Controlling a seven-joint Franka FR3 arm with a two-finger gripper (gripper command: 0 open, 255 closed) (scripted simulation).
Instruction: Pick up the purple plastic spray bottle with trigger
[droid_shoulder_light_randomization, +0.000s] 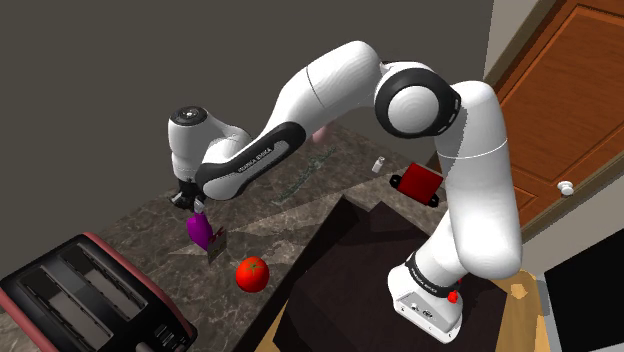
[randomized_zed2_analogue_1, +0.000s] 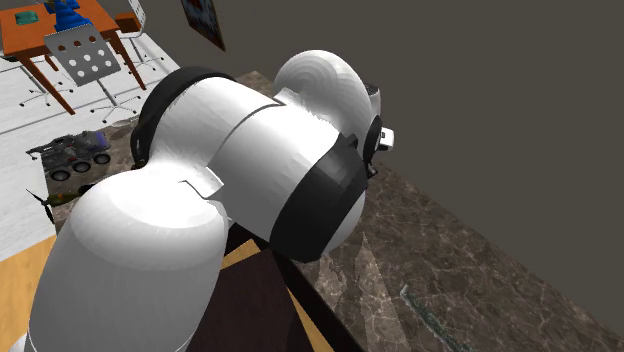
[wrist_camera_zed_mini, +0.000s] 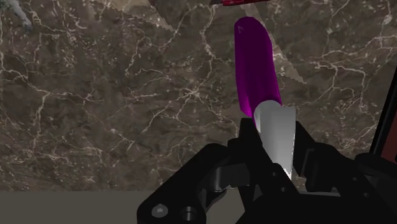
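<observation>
The purple spray bottle (droid_shoulder_light_randomization: 200, 231) hangs under my gripper (droid_shoulder_light_randomization: 196, 208) near the shoulder view's left, over the dark marble counter (droid_shoulder_light_randomization: 300, 190). Its grey trigger head (droid_shoulder_light_randomization: 217, 247) points up into my gripper. In the wrist view the grey head (wrist_camera_zed_mini: 275, 130) sits between my black fingers (wrist_camera_zed_mini: 244, 137), which clasp it. The purple body (wrist_camera_zed_mini: 256, 63) stretches away from the gripper (wrist_camera_zed_mini: 275, 145) over the counter. A shadow lies beside the bottle on the marble. Whether the bottle touches the counter I cannot tell.
A red tomato (droid_shoulder_light_randomization: 252, 273) lies close to the bottle, and a black and red toaster (droid_shoulder_light_randomization: 85, 295) stands at the lower left. A red box (droid_shoulder_light_randomization: 416, 181) and a small white bottle (droid_shoulder_light_randomization: 379, 165) sit beyond the dark stand (droid_shoulder_light_randomization: 360, 260). My arm (randomized_zed2_analogue_1: 240, 190) blocks most of the second exterior view.
</observation>
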